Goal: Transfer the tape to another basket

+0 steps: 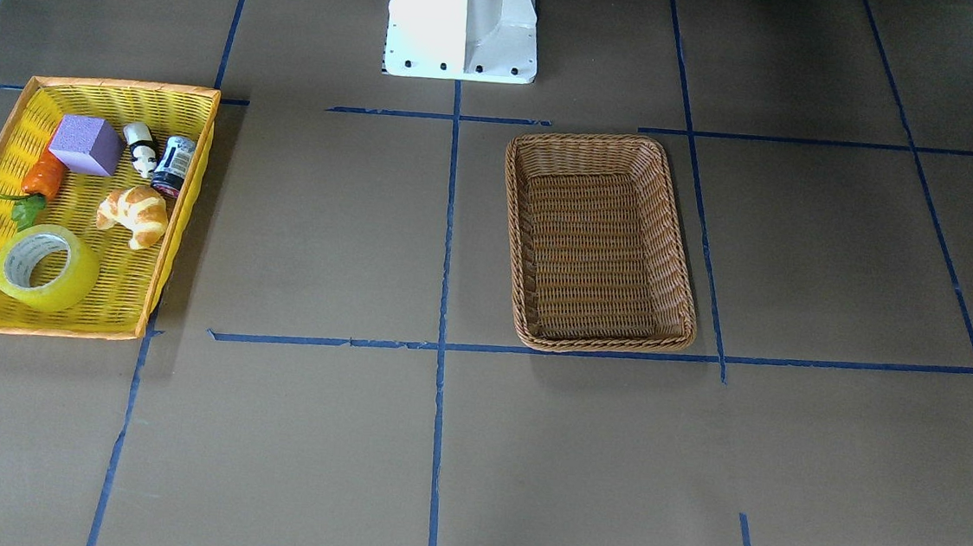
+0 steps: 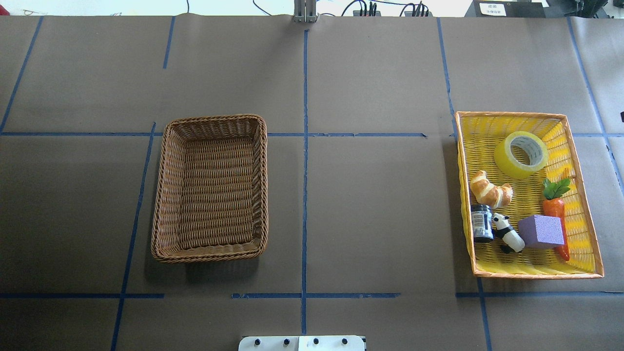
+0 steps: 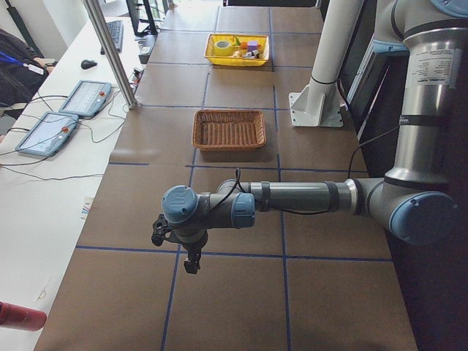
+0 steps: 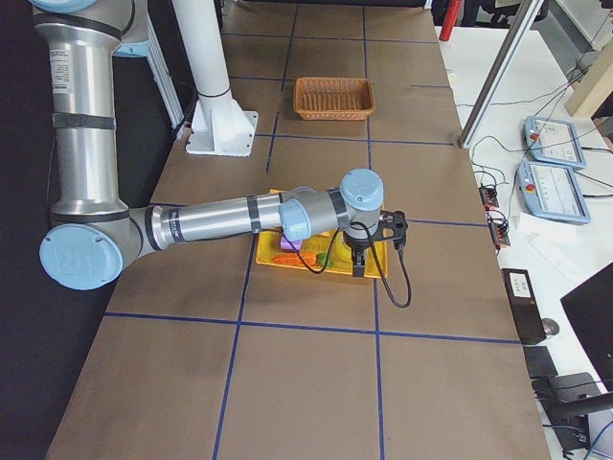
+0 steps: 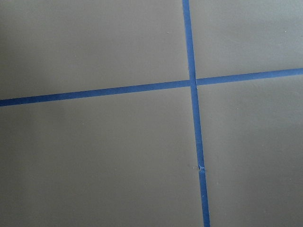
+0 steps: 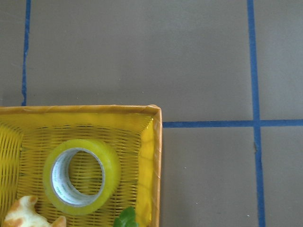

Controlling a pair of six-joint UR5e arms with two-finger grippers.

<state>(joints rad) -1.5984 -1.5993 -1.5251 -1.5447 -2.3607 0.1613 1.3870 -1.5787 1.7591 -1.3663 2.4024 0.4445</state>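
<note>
Brown paper tabletop (image 1: 324,234), blue grid lines. Task not started: tape (image 1: 46,267) lies flat in yellow tray (image 1: 123,86), lower left of front view. Basket (image 1: 600,243) centre right, empty. Right gripper (image 4: 362,257) hovers over tray, left gripper (image 3: 189,257) over bare table. Both are fully open, and neither has the tape.

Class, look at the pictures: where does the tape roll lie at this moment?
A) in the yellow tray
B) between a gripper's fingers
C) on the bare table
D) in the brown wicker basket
A: the tape rests on the floor of the yellow tray, near the croissant.
</note>
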